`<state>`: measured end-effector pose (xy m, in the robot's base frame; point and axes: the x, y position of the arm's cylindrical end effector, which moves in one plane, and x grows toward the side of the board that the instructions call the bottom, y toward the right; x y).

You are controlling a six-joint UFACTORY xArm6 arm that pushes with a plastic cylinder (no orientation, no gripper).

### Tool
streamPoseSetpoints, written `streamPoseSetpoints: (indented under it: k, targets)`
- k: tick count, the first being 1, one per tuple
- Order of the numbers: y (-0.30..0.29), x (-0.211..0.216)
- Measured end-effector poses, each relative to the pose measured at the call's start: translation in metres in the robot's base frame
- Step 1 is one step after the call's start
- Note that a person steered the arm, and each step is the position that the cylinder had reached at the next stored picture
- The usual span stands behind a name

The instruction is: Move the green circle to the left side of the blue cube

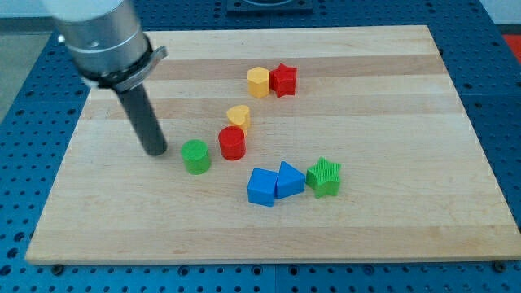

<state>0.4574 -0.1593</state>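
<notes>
The green circle (pixel 195 156) is a short green cylinder standing left of centre on the wooden board. The blue cube (pixel 261 186) lies lower and to the right of it, touching a blue triangular block (pixel 289 178). My tip (pixel 155 150) rests on the board just left of the green circle, with a small gap between them. The dark rod rises from it to the view's top left.
A red cylinder (pixel 232 142) stands right of the green circle, with a yellow heart (pixel 238 115) above it. A green star (pixel 324 177) is right of the blue triangle. A yellow hexagon (pixel 258 81) and red star (pixel 283 80) sit near the top. The board's edge (pixel 244 259) runs along the bottom.
</notes>
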Motion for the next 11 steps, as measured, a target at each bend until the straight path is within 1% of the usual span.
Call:
streamPoseSetpoints:
  k: [1,2,5,7,9,11]
  targets:
    - [0.025,-0.005]
    - [0.034,0.016]
    - [0.059,0.050]
    - [0.060,0.059]
    - [0.045,0.067]
    - [0.034,0.104]
